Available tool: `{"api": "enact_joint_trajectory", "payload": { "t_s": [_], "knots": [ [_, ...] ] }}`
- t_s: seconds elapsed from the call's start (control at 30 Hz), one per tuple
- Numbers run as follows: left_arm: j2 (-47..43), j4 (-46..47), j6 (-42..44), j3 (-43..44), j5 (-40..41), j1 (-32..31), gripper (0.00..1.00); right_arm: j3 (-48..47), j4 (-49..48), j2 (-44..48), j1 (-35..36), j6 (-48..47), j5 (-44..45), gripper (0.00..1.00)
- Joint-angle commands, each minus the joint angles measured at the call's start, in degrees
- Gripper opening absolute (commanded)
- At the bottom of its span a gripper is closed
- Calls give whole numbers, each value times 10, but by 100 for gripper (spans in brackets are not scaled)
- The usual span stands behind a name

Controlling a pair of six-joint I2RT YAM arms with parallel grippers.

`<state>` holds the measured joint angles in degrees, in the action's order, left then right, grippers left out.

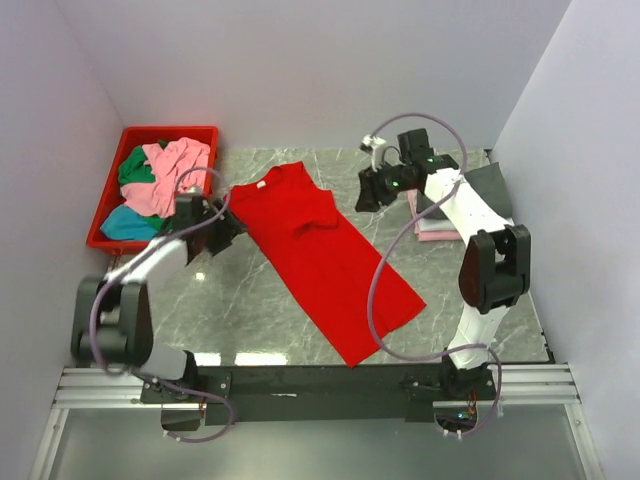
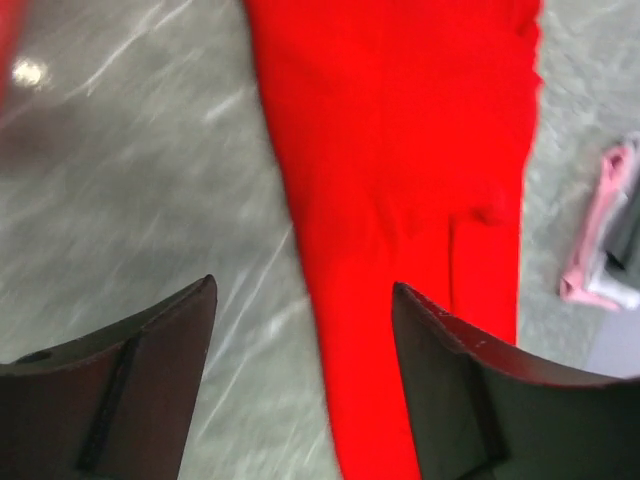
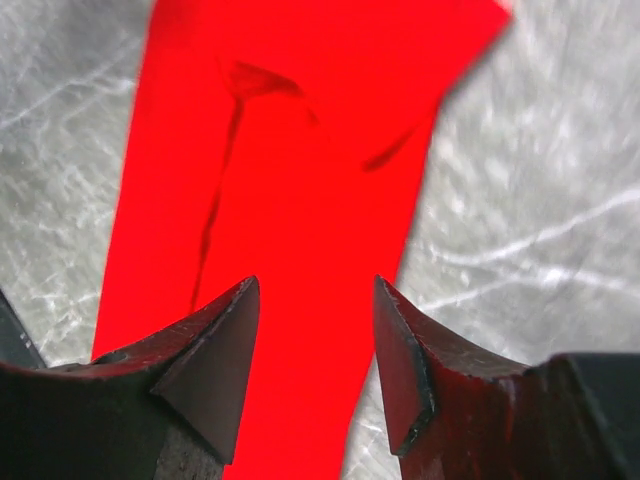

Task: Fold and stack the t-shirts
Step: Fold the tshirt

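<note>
Diagonally across the counter (image 1: 250, 310) lies the red t-shirt (image 1: 325, 255), folded lengthwise into a long strip. Its collar end points back left and its hem end near right, with a few creases around the middle. The left fingers (image 2: 160, 370) are spread with nothing between them, over the strip's left edge near the collar end. The right fingers (image 3: 205, 365) are also spread and empty, above the strip; in the top view they sit by its right edge toward the back. A folded pile (image 1: 432, 228) of pink and white cloth lies on the counter right of the shirt, partly hidden by the right arm. At back left, the red bin (image 1: 105, 215) holds 3 crumpled shirts: a pink tee (image 1: 175, 170), a green tee (image 1: 135, 168) and a teal tee (image 1: 128, 225).
</note>
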<state>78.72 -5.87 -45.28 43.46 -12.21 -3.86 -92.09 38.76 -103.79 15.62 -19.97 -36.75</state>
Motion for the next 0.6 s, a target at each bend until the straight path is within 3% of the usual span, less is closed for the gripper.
{"api": "enact_joint_trajectory", "payload": {
  "t_s": [0.0,0.1,0.3,0.57],
  "knots": [
    [85,-26,-24,98,79,-38,69,30,18,-23,-28,2,-86,56],
    [193,-93,-45,234,163,-61,63,61,7,-2,-44,-5,-91,57],
    [347,-213,-64,378,271,-74,55,98,3,24,-59,-17,-106,57],
    [386,-242,-55,414,315,-75,52,116,3,28,-67,-20,-119,57]
  ]
}}
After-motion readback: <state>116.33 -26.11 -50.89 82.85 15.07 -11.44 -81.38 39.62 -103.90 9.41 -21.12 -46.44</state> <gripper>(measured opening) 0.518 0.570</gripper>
